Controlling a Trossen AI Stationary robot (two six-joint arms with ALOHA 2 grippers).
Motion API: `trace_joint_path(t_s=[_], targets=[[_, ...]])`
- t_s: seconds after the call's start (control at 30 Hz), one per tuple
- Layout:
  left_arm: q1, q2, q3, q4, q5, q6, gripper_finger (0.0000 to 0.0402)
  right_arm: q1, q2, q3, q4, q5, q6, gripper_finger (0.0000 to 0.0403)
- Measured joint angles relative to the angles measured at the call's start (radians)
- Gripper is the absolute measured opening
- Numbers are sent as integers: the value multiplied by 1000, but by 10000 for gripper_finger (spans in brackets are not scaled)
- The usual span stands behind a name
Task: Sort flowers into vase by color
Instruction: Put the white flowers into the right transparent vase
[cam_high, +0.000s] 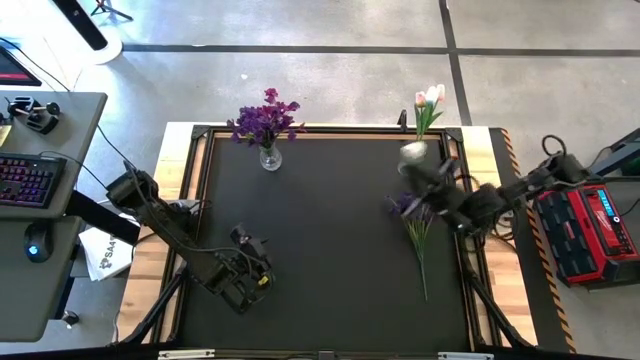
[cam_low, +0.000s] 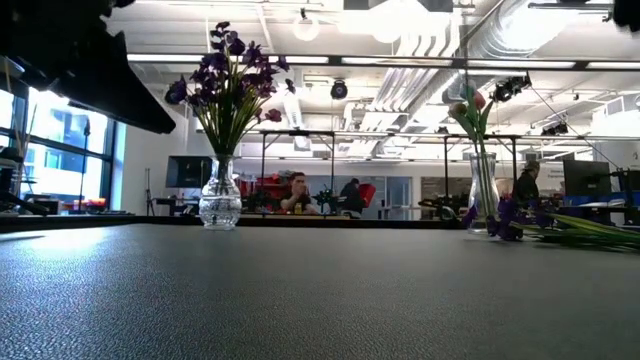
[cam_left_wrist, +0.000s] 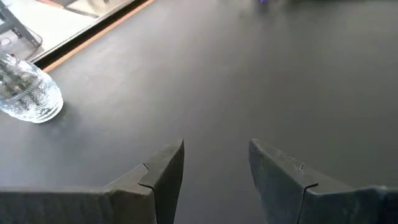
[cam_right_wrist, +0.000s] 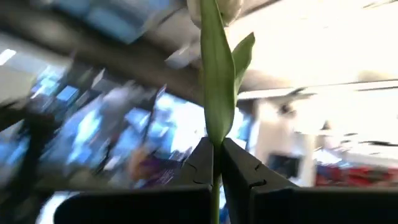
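Note:
A clear vase (cam_high: 270, 157) at the mat's far edge holds purple blooms (cam_high: 265, 120); it also shows in the low view (cam_low: 220, 195). A second vase with pink and white tulips (cam_high: 427, 105) stands far right (cam_low: 483, 190). Loose flowers (cam_high: 416, 225) lie flat on the mat, a purple bloom (cam_high: 403, 205) among them. My right gripper (cam_high: 428, 172) hovers above them, shut on a white tulip (cam_high: 413, 152). My left gripper (cam_high: 250, 262) waits open over the mat's near left part (cam_left_wrist: 214, 162). My right gripper (cam_right_wrist: 216, 146) pinches the white tulip's green stem (cam_right_wrist: 215, 163) between its two fingers, just below a long leaf (cam_right_wrist: 214, 74). The stem runs along the fingers and out past their ends, with the white head (cam_right_wrist: 214, 6) beyond. The flower is lifted clear of the mat.
The black mat (cam_high: 320, 250) sits in a wooden frame (cam_high: 485, 135). A desk with keyboard and mouse (cam_high: 30, 180) stands at the left, a red case (cam_high: 590, 230) at the right. People sit in the room beyond (cam_low: 295, 192).

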Motion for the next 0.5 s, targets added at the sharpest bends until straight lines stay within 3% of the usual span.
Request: trace_joint_path(t_s=[0.07, 0.27, 0.5], targets=[[-5, 0, 0, 1, -19, -5, 170, -51, -52, -113, 180, -24, -46, 0], [8, 0, 0, 12, -66, -2, 170, -338, -215, -260, 178, -84, 74, 0], [52, 0, 0, 20, -66, 14, 170, -628, -226, -282, 161, -115, 221, 0]])
